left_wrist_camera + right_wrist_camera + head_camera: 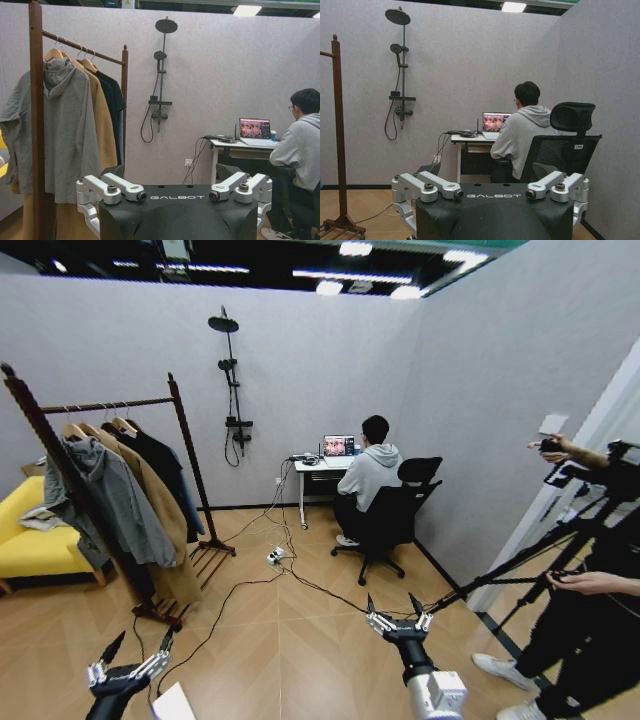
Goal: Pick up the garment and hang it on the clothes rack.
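Observation:
The clothes rack [190,462] of dark reddish-brown wood stands at the left on the wooden floor. From its bar hang a grey hoodie [115,495], a tan coat [160,510] and a dark jacket [168,465]. The same rack [35,105] is close in the left wrist view, and one of its uprights [339,130] appears in the right wrist view. The garment is in neither gripper. My left gripper [140,644] is held low at the bottom left, open and empty. Off to the bottom right, my right gripper [392,604] is also open and empty.
A yellow sofa [35,545] stands behind the rack. Cables and a power strip [274,557] cross the floor. A person sits in an office chair [390,520] at a white desk [318,468]. A tripod [540,550] and a standing person are at the right.

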`<state>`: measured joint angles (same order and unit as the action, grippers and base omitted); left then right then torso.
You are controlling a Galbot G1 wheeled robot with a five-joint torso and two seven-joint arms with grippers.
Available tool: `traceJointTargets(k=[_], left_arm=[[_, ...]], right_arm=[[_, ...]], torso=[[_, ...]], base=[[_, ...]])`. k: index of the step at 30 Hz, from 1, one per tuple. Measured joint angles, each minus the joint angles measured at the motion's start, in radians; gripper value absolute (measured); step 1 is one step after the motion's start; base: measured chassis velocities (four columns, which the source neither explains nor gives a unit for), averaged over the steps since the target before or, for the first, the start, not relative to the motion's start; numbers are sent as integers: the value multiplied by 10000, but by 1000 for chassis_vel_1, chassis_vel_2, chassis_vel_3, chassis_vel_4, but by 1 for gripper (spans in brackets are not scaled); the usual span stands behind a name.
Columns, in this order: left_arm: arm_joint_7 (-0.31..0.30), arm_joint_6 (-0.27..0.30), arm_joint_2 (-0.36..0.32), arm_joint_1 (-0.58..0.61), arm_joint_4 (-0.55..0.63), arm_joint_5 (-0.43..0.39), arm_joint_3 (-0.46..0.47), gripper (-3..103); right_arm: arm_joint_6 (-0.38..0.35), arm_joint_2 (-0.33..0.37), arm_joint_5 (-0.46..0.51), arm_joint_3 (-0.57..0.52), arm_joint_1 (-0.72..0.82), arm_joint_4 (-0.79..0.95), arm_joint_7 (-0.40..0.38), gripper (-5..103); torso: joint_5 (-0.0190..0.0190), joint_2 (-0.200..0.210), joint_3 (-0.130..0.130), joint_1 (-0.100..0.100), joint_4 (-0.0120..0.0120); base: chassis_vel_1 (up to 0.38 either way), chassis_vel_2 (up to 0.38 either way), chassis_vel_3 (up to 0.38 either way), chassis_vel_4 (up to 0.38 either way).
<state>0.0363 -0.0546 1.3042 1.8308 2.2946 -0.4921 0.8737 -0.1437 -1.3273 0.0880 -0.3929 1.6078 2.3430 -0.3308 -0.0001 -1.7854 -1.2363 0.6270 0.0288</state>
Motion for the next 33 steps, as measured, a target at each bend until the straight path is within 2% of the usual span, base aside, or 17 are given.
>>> traceJointTargets(k=[11,19,26,29,32,33], left_arm=[[0,0,0,0,0,0,0,100],[0,0,0,1,0,0,0,100],[0,0,0,1,0,0,0,100],[0,0,0,1,0,0,0,100],[0,0,0,0,0,0,0,100],[0,0,0,0,0,0,0,100]], right_arm=[[-55,19,22,-37,77,113,270,100],[-406,-44,368,-158,44,442,486,100],[-276,22,720,-181,-47,639,262,100],[-377,162,858,-183,29,915,122,100],[-703,878,1906,-529,339,1527,293,100],[-703,878,1906,-529,339,1527,293,100]], torso=[[1,0,0,0,-1],[0,0,0,0,-1],[1,0,0,0,-1],[2,0,0,1,-1],[1,-1,1,1,1],[1,-1,1,1,1]], base=[[0,0,0,0],[0,0,0,0],[0,0,0,0],[0,0,0,0],[0,0,0,0],[0,0,0,0]])
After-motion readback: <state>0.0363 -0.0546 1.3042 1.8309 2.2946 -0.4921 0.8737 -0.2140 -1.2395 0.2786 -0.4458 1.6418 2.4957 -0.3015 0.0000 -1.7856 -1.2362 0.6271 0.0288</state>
